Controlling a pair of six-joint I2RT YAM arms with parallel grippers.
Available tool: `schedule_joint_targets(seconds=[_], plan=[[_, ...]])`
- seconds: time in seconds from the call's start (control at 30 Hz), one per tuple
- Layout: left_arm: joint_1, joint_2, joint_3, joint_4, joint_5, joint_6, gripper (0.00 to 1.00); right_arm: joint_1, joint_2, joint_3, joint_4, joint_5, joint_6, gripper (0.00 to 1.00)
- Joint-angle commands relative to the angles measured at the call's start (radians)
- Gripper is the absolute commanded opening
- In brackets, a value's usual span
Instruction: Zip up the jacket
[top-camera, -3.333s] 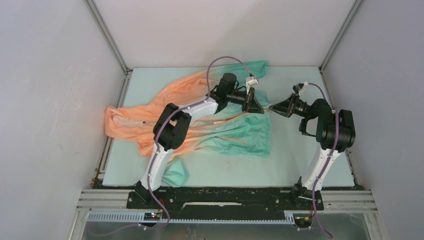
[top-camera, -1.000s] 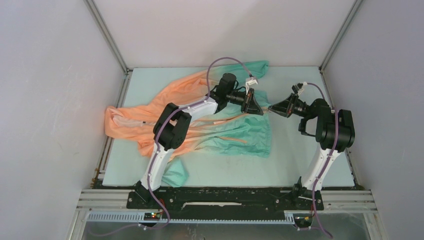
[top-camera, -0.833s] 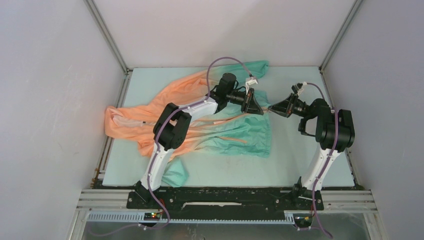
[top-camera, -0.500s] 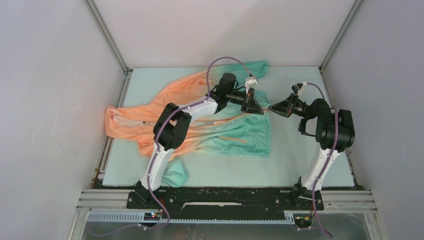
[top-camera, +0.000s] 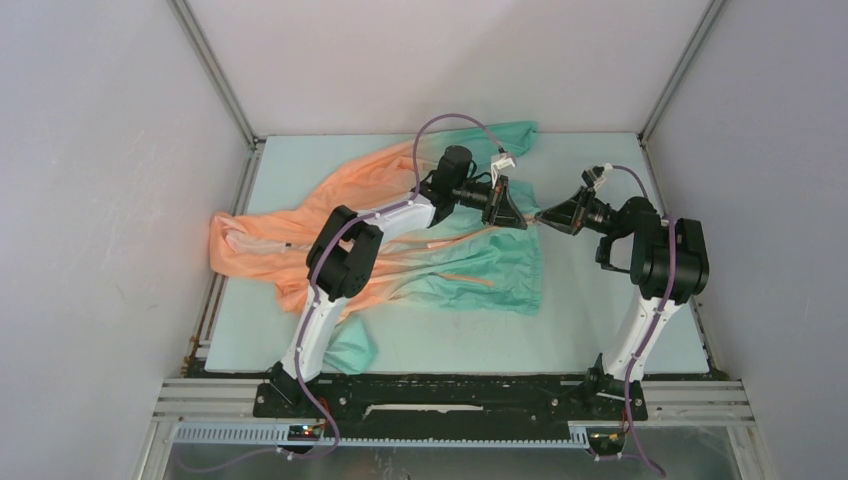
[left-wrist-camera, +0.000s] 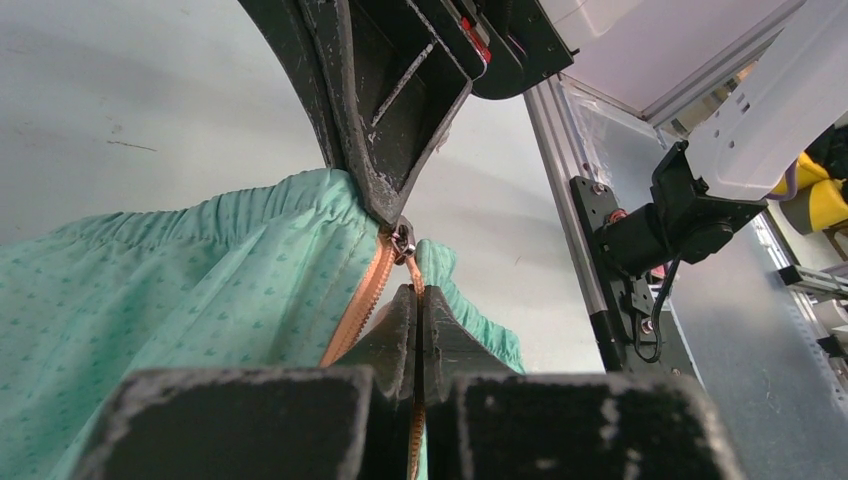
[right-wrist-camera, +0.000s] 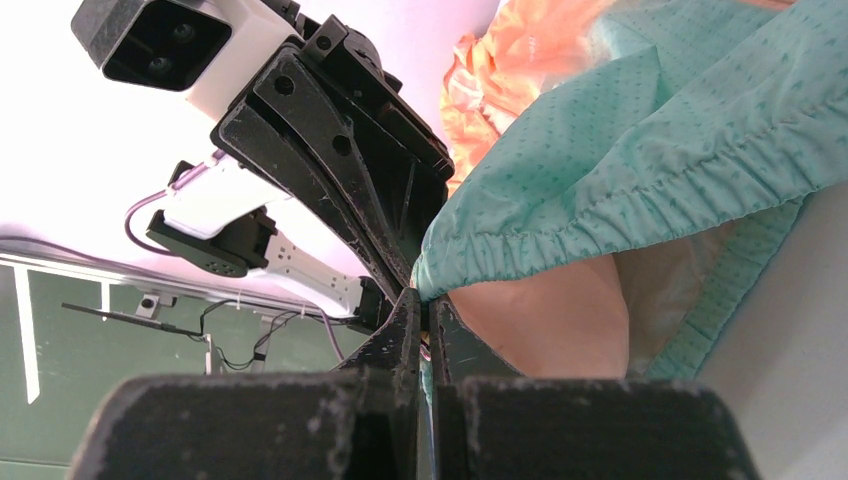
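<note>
The jacket (top-camera: 270, 235) lies spread on the table, orange at the left and teal (top-camera: 490, 270) at the right. My left gripper (top-camera: 520, 218) and right gripper (top-camera: 543, 217) meet tip to tip at its right hem. In the left wrist view my left gripper (left-wrist-camera: 418, 292) is shut on the orange zipper tape (left-wrist-camera: 355, 310) just below the metal slider (left-wrist-camera: 403, 240). The right gripper's fingers (left-wrist-camera: 370, 150) touch the slider from above. In the right wrist view my right gripper (right-wrist-camera: 424, 300) is shut on the teal hem (right-wrist-camera: 640, 150) at the zipper's end.
The pale green table (top-camera: 600, 330) is boxed in by grey walls with metal corner posts (top-camera: 215, 75). A teal fold of the jacket (top-camera: 352, 345) lies by the left arm's base. The black base rail (top-camera: 450, 395) runs along the near edge.
</note>
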Motion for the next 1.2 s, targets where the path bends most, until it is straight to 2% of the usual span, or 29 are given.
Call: schedule_joint_targets(seconds=[0.0, 0.6, 1.0, 1.17], plan=[[0.007, 0.003, 0.051, 0.025, 0.019, -0.019, 0.0, 0.004, -0.033, 0.004, 0.076, -0.015, -0.016, 0.0], [0.004, 0.041, 0.104, 0.104, 0.044, -0.12, 0.0, 0.023, -0.025, 0.002, 0.073, -0.017, -0.027, 0.0], [-0.002, 0.082, 0.191, -0.024, 0.061, -0.104, 0.0, 0.042, -0.038, 0.007, 0.075, -0.024, -0.034, 0.0], [-0.003, 0.091, 0.231, -0.137, 0.024, -0.039, 0.0, 0.046, -0.045, 0.004, 0.074, -0.023, -0.031, 0.0]])
